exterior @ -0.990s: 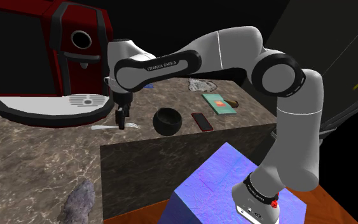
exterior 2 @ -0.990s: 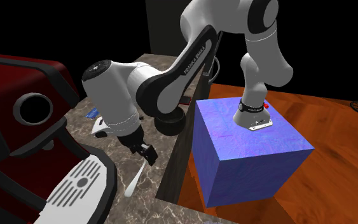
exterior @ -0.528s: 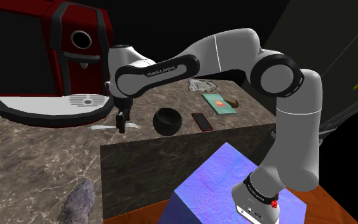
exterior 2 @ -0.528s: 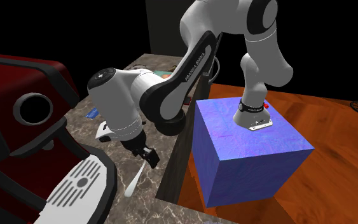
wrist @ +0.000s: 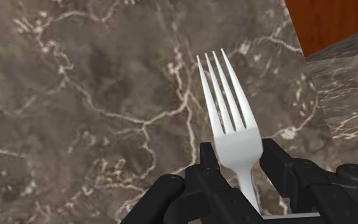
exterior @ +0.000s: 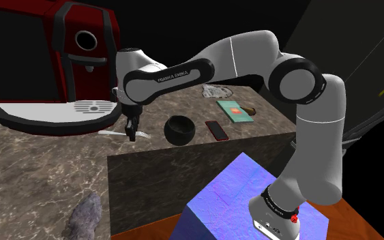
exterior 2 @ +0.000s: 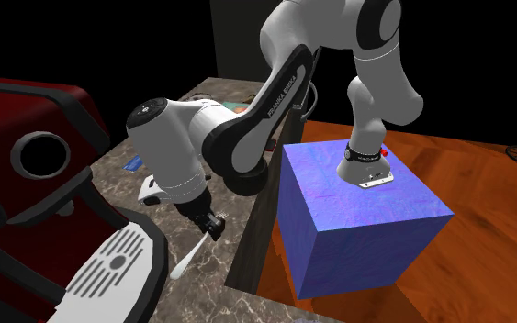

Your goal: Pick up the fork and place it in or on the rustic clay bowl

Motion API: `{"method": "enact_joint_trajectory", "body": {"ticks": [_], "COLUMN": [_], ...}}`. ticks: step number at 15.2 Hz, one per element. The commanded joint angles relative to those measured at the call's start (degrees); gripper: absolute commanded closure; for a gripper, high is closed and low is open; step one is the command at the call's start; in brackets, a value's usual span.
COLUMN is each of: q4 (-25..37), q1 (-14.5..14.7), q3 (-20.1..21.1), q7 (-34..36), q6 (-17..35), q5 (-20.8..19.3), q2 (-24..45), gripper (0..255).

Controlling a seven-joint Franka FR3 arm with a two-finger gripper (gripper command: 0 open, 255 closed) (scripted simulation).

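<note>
The dark round bowl (exterior: 181,129) sits mouth-up at the shoulder view's centre on the marble counter (exterior: 40,157). Just left of it, the gripper (wrist: 238,156) clenches the pale, four-tined fork (wrist: 234,130) at its neck.

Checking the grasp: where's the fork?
In the shoulder view, the white fork is clasped in the black pincer, between the red coffee machine and dark bowl.

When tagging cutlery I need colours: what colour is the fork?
The fork is plain white; the wrist view shows it best.
</note>
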Motion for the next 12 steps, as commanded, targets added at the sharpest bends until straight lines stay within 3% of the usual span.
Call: {"method": "enact_joint_trajectory", "body": {"ticks": [1,12], "q4": [-0.02,1.90], "q1": [-0.05,-0.22], "q3": [-0.06,0.25], "q7": [0.03,-0.07], "q6": [0.00,-4.24], "q5": [0.00,0.47], "q2": [0.02,-2.35], "gripper": [255,255]}}
